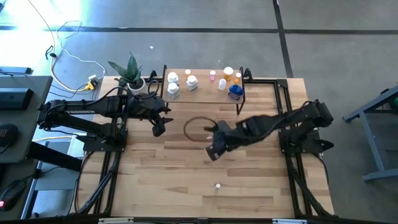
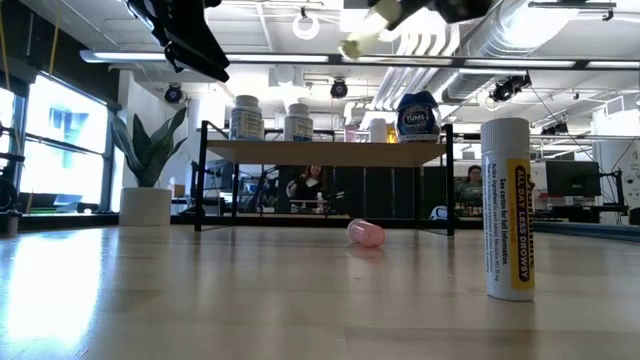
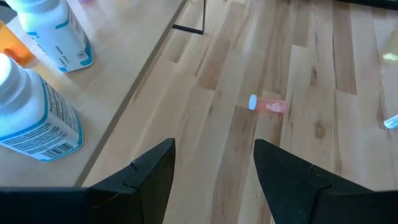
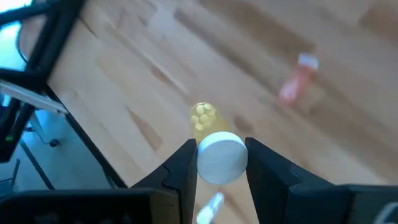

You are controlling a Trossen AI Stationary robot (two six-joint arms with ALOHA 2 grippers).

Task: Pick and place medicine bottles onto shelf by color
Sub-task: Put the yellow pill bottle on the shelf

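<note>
The shelf (image 1: 205, 91) stands at the table's far edge and carries white bottles (image 1: 174, 84) on its left part, with pink, orange and blue ones (image 1: 235, 93) on its right. A pink bottle (image 3: 272, 106) lies on its side on the table in front of the shelf. A tall white bottle with a yellow label (image 2: 507, 210) stands upright near the table's near edge. My right gripper (image 1: 213, 151) is raised over the table's middle, shut on a small yellow bottle (image 4: 203, 117). My left gripper (image 3: 211, 168) is open, hovering by the shelf's left front corner. My right gripper pinches the yellow bottle by its white cap (image 4: 221, 163) between the two fingers (image 4: 185, 163), one on each side of the cap. The bottle is lifted clear of the table, its yellow body pointing away from the fingers, high in the low view (image 2: 362, 38).
A potted plant (image 1: 132, 74) stands left of the shelf at the far edge. A dark cable loop sticks out from my right arm between the two grippers. Black frame rails (image 1: 292, 162) run along both sides. Open wood lies toward the near edge.
</note>
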